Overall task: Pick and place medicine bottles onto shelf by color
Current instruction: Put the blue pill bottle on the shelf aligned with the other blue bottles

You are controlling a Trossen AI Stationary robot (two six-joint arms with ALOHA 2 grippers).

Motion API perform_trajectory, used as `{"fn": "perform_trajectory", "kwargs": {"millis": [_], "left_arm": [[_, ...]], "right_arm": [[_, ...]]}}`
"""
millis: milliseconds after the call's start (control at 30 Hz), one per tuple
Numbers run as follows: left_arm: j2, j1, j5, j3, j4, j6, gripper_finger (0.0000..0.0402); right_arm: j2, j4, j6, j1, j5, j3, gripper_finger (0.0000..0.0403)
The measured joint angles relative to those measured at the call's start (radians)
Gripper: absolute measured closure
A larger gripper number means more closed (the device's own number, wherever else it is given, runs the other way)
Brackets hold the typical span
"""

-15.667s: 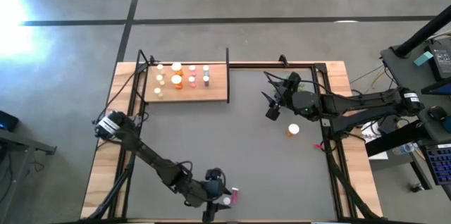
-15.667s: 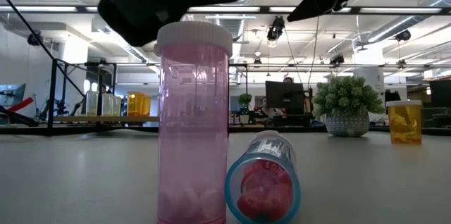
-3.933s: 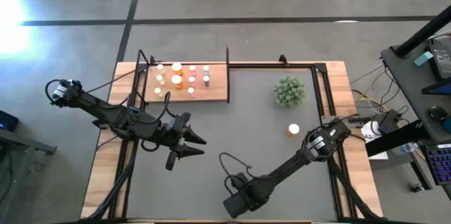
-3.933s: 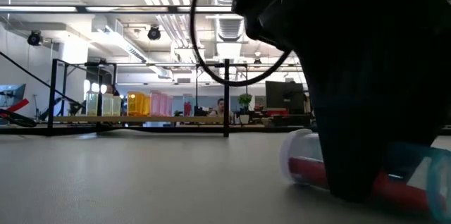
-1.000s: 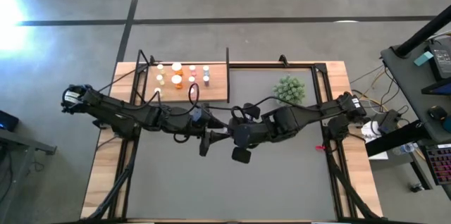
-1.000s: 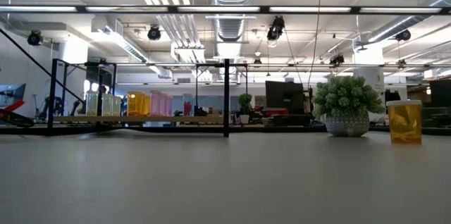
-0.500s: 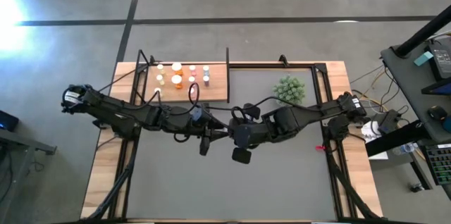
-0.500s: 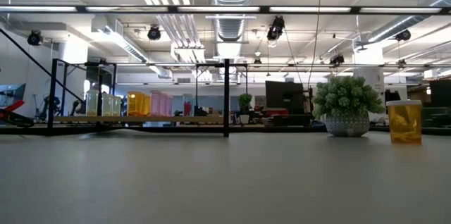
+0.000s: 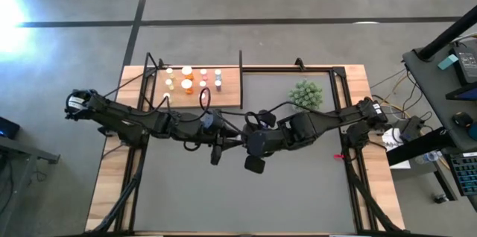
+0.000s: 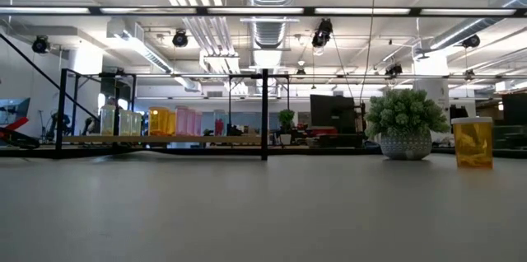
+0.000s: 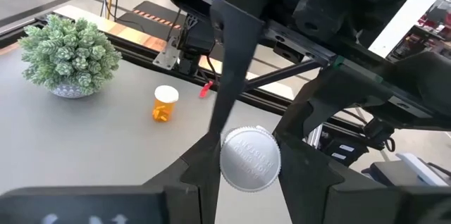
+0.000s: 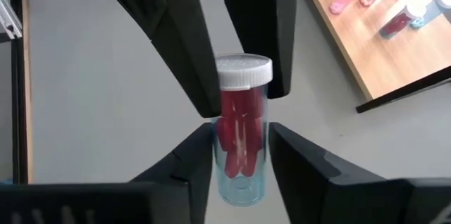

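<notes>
Above the middle of the table, a clear bluish medicine bottle (image 12: 241, 129) with red contents and a white cap (image 11: 250, 159) hangs between my two grippers. My left gripper (image 11: 250, 148) is shut on its cap end. My right gripper (image 12: 241, 131) is open, a finger on either side of the bottle's bottom end with only a thin gap. In the high view the arms hide the bottle. The shelf (image 9: 227, 97) lies at the far left, with several bottles (image 9: 190, 80) standing on it. An orange bottle (image 11: 165, 104) stands on the table. My left gripper pinches the bottle between its two fingers (image 12: 184, 62) at the cap and the body just below it (image 12: 243, 90). The fingers run along the bottle, the cap facing back toward my wrist. The bottle is lifted clear of the table.
A small green plant (image 9: 305, 95) in a pot stands at the far right, with the orange bottle (image 10: 472, 142) near it. Black frame rails (image 9: 346, 118) run along the table's edges. The grey mat (image 9: 194, 200) stretches open toward the near edge.
</notes>
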Motion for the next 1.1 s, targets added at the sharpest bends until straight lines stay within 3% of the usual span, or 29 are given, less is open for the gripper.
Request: {"fn": "perform_trajectory", "kwargs": {"millis": [300,633,767,1100], "left_arm": [[0.000,0.012,-0.001,0.000,0.000,0.000,0.0299],[0.000,0.066,-0.005,0.000,0.000,0.001,0.0299],[0.000,0.087,-0.005,0.000,0.000,0.001,0.0299],[0.000,0.141,-0.005,0.001,-0.002,0.001,0.0299]], "right_arm": [[-0.057,-0.067,-0.021,-0.004,-0.005,0.000,0.0191],[-0.260,-0.156,-0.181,-0.005,0.016,-0.033,0.0177],[-0.373,-0.097,-0.225,-0.005,0.104,-0.154,0.0177],[-0.765,0.363,-0.226,-0.016,0.105,-0.688,0.0177]]}}
